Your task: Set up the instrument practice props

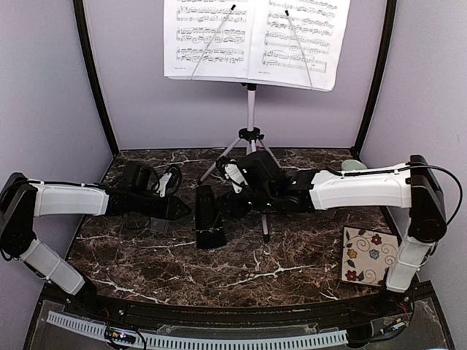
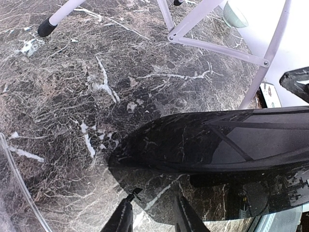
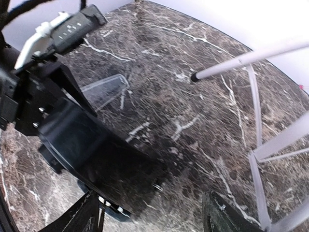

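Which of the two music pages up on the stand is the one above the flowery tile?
The right-hand music sheet; the floral tile lies far below it near the table's right edge, while the left-hand music sheet hangs above the other arm's side.

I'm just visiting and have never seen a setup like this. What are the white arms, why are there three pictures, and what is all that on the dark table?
Those are two robot arms bolted at the table's near edge, each ending in a two-finger gripper. The wide picture comes from a fixed camera above and behind them. The other two come from small cameras on each wrist, looking past that arm's own fingers.

On the marble table stands a music stand on a tripod, with two music sheets on it. In the middle is a black metronome. A floral tile lies at the right, with a pale bowl behind.

The left gripper and right gripper meet at the metronome from either side. The right one looks open, its fingers apart. The left one is not actually gripping it.
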You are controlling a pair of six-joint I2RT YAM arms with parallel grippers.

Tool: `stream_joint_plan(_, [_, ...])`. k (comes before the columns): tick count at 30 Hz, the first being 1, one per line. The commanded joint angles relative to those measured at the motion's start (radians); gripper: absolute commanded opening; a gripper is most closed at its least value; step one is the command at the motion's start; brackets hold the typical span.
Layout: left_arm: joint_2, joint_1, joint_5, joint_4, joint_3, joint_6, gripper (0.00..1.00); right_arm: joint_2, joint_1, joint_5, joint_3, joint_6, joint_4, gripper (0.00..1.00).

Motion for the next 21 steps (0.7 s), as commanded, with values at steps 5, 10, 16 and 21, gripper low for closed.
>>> stream_joint_plan(5, [-0.006, 0.006, -0.003, 0.009, 0.035, 0.015, 0.31, -0.110, -0.047, 0.100, -0.082, 0.001, -0.054, 0.73])
stream_joint_plan(10, [-0.003, 0.006, -0.007, 0.007, 0.036, 0.015, 0.32, -0.153, -0.080, 0.170, -0.117, 0.013, -0.113, 0.72])
stream_joint_plan(16, [-0.016, 0.042, -0.004, 0.011, 0.031, 0.000, 0.31, -0.251, -0.133, 0.205, -0.161, 0.025, -0.154, 0.71])
stream_joint_plan(21, [-0.064, 0.180, -0.004, -0.011, 0.041, -0.008, 0.32, -0.346, -0.156, 0.189, -0.223, 0.019, -0.122, 0.74])
